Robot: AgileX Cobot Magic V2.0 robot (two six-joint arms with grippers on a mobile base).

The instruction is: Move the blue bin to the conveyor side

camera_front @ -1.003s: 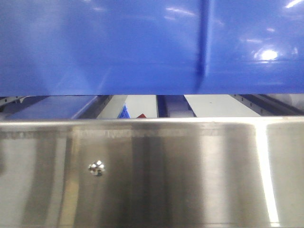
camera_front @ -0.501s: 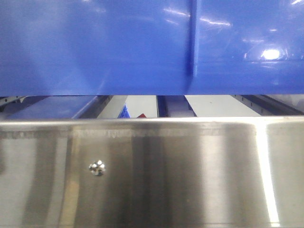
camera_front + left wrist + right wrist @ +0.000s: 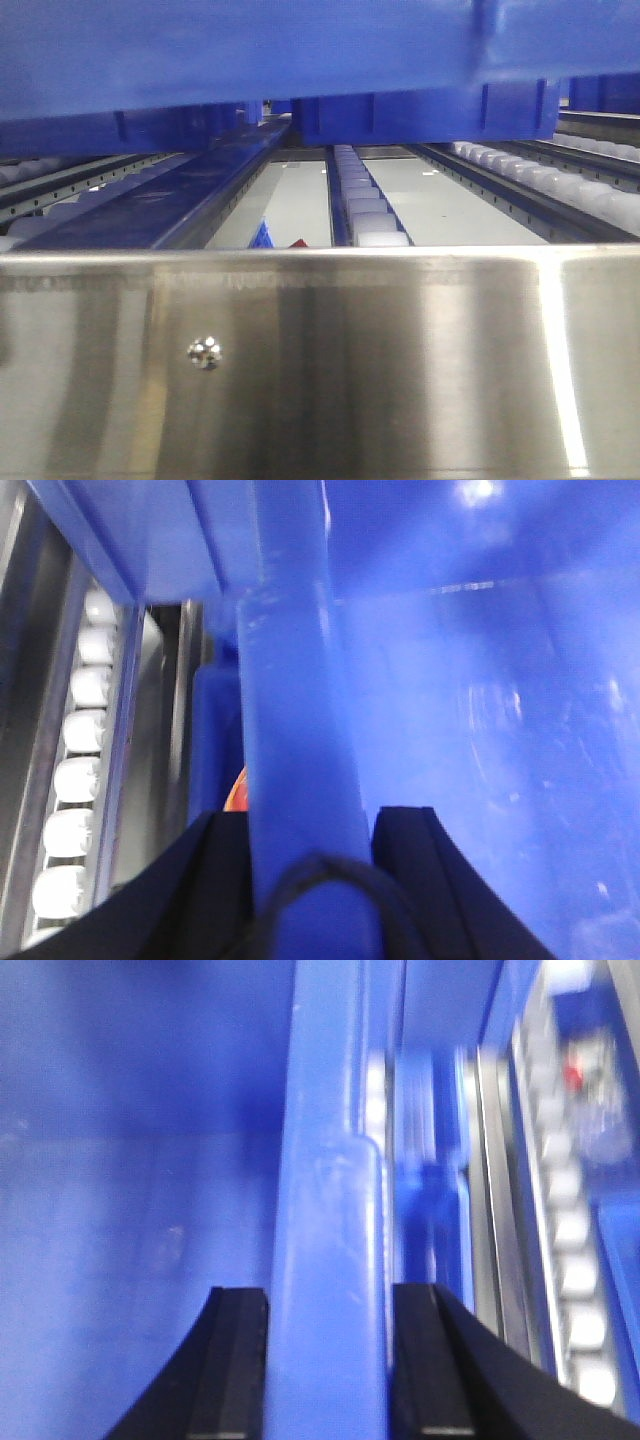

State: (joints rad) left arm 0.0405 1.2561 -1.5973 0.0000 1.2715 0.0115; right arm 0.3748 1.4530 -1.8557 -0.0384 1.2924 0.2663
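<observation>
Two pairs of black fingers, those of the left gripper (image 3: 312,830) and the right gripper (image 3: 328,1305), each pinch the thickened top rim of the large glossy royal-blue plastic bin (image 3: 300,50), the rim running straight ahead between them. Past the brushed stainless-steel panel (image 3: 350,370), the bin hangs clear above the white roller tracks (image 3: 365,215), its long axis seemingly across the view from arm to arm, so neither arm looks nearer.

We see a brushed stainless steel panel (image 3: 320,370) across the foreground, with one small bolt head (image 3: 204,352) left of its middle and a bright light streak (image 3: 560,360) on its right. Beyond its top edge, white roller tracks (image 3: 366,215) recede over a pale grey surface (image 3: 440,210).
</observation>
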